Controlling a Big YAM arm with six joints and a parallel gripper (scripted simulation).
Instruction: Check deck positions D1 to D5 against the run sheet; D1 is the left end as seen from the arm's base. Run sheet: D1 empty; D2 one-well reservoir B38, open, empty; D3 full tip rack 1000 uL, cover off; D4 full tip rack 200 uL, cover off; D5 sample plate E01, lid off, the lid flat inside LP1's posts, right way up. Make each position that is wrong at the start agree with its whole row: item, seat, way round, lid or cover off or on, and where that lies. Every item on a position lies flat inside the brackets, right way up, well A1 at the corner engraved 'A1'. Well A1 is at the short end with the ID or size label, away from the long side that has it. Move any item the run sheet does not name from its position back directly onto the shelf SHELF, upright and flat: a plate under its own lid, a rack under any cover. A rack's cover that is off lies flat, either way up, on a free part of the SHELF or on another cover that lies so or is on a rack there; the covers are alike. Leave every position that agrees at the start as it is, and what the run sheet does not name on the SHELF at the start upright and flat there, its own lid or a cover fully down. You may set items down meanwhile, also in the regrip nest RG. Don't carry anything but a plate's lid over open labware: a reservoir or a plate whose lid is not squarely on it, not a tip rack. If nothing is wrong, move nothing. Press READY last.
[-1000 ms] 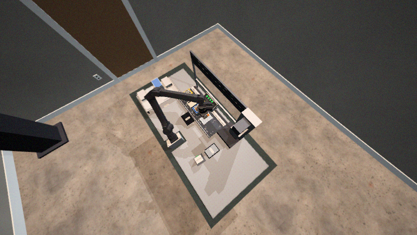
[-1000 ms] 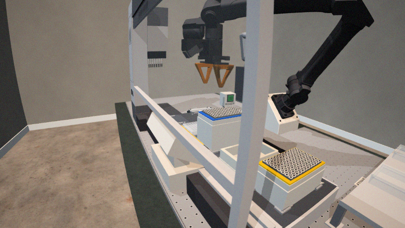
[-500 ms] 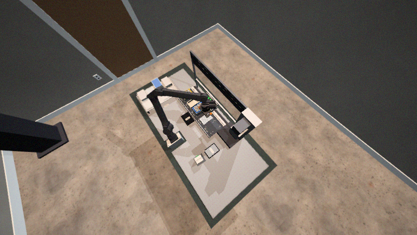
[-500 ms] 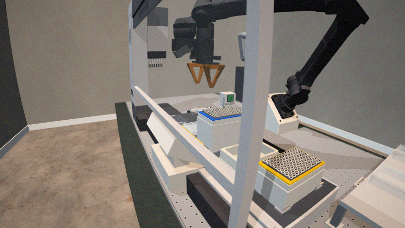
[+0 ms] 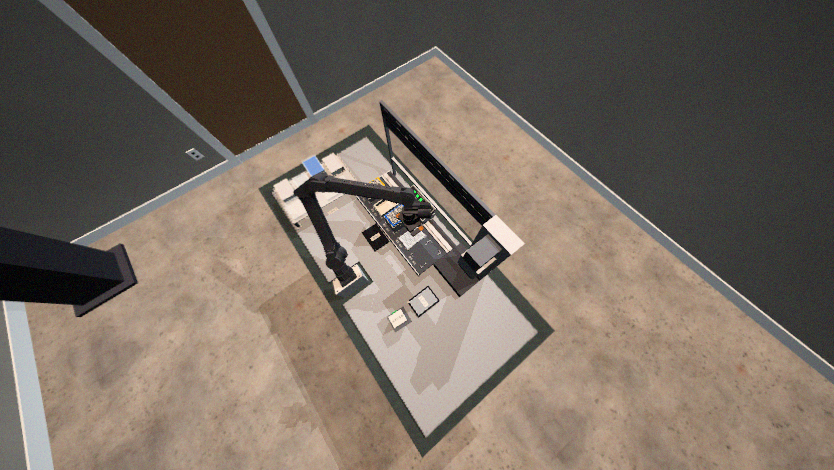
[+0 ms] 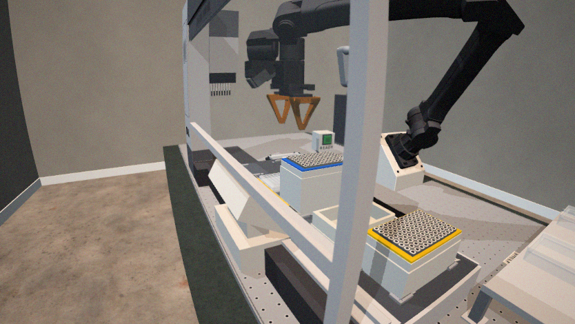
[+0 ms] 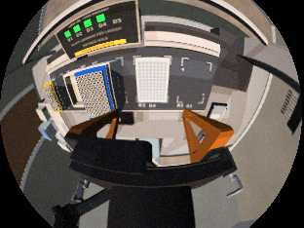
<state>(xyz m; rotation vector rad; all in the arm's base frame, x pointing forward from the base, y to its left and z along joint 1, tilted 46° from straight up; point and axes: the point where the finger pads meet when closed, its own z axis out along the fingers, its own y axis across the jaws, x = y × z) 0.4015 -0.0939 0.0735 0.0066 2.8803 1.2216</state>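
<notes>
My gripper (image 6: 291, 123) (image 7: 150, 112) is open and empty. It hangs high above the deck, over the stretch between the blue-rimmed rack and the white plate. Along the deck in the exterior view, from near to far, stand a yellow-rimmed tip rack (image 6: 414, 235) with its cover off, an open cream reservoir (image 6: 321, 223), a taller blue-rimmed tip rack (image 6: 311, 160) (image 7: 94, 89) (image 5: 392, 217) with its cover off, and a white well plate (image 6: 271, 180) (image 7: 152, 79) (image 5: 411, 239). In the wrist view, an empty bracketed position (image 7: 195, 82) lies right of the plate.
The READY button box (image 6: 323, 140) (image 5: 398, 318) stands beyond the deck, beside a dark post frame (image 5: 423, 301). The shelf (image 6: 535, 281) (image 5: 288, 198) holds clear covers. A white gantry post (image 6: 358, 160) and a slanted rail (image 6: 257, 193) stand beside the deck. A status panel (image 7: 92, 23) shows green lights.
</notes>
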